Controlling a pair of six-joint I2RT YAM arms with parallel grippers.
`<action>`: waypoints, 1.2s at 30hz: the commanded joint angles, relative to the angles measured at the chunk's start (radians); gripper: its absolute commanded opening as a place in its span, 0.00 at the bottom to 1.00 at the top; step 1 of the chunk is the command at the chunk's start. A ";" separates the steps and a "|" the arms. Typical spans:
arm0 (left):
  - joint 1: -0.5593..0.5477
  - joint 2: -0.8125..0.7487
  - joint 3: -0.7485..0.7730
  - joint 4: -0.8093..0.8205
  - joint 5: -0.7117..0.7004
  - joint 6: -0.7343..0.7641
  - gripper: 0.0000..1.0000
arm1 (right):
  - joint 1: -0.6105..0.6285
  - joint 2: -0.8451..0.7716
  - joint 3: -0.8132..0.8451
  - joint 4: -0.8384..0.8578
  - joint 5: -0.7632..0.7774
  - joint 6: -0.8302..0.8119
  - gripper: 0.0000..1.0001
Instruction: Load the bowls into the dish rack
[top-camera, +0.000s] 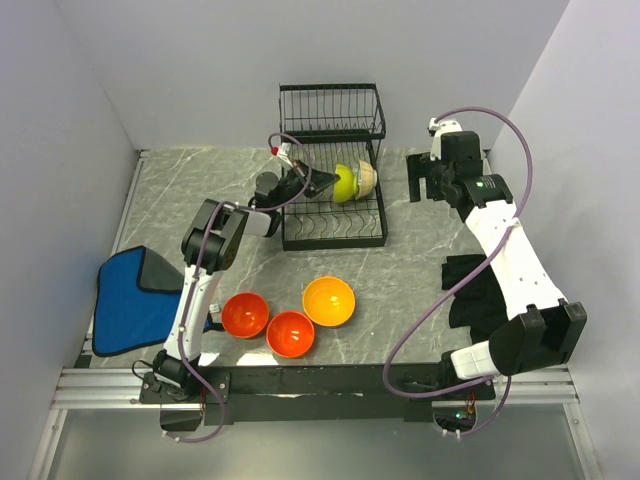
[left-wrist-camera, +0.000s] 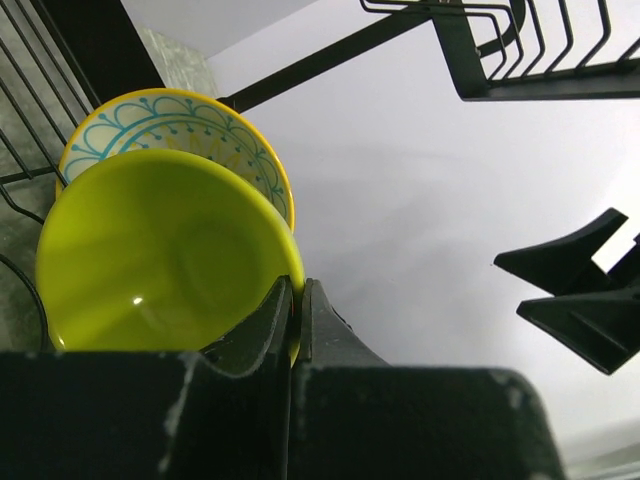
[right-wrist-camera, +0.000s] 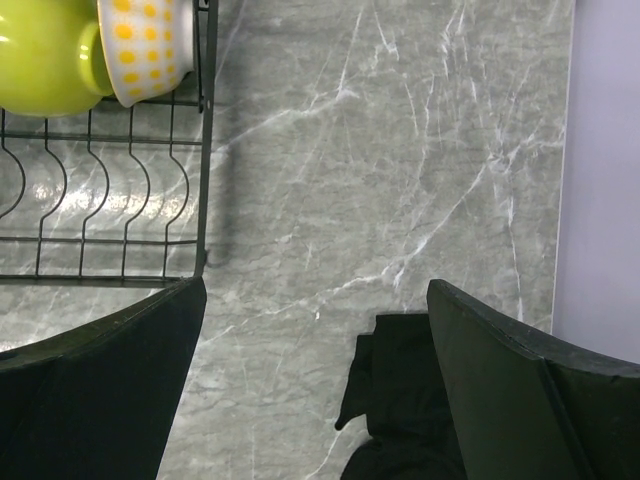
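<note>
Now my left gripper (left-wrist-camera: 297, 295) is clamped on the rim of the green bowl (left-wrist-camera: 160, 260), seating it in the rack (top-camera: 330, 243) at upper centre, against the patterned bowl (left-wrist-camera: 190, 125). Next I should release and back out cleanly. My right gripper (right-wrist-camera: 315, 290) hangs apart, idle. Three bowls (top-camera: 290, 334) wait on the table (top-camera: 400, 270), lower centre.

Left wrist cam: the green bowl (left-wrist-camera: 150, 260) covers most of the cream bowl (left-wrist-camera: 200, 125); only its top rim w/ blue loops shows. The green bowl's low edge is hidden behind the left jaws. Right wrist cam: both bowls & the dish rack (right-wrist-camera: 206, 150) are cut off by the pic's edges. A black thing (right-wrist-camera: 395, 400) on the counter (right-wrist-camera: 400, 150) runs off the pic; can't tell what it is. Top cam: the right arm (top-camera: 510, 250) hides part of it.
</note>
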 joint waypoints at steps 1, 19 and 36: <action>0.049 0.006 -0.046 0.027 0.003 0.013 0.01 | 0.010 0.003 0.038 0.021 0.022 -0.007 1.00; 0.034 -0.034 -0.061 0.011 -0.065 0.078 0.15 | 0.013 -0.002 0.030 0.020 0.014 0.002 1.00; 0.029 -0.081 -0.084 -0.025 -0.023 0.189 0.40 | 0.038 0.050 0.076 0.041 -0.001 0.017 1.00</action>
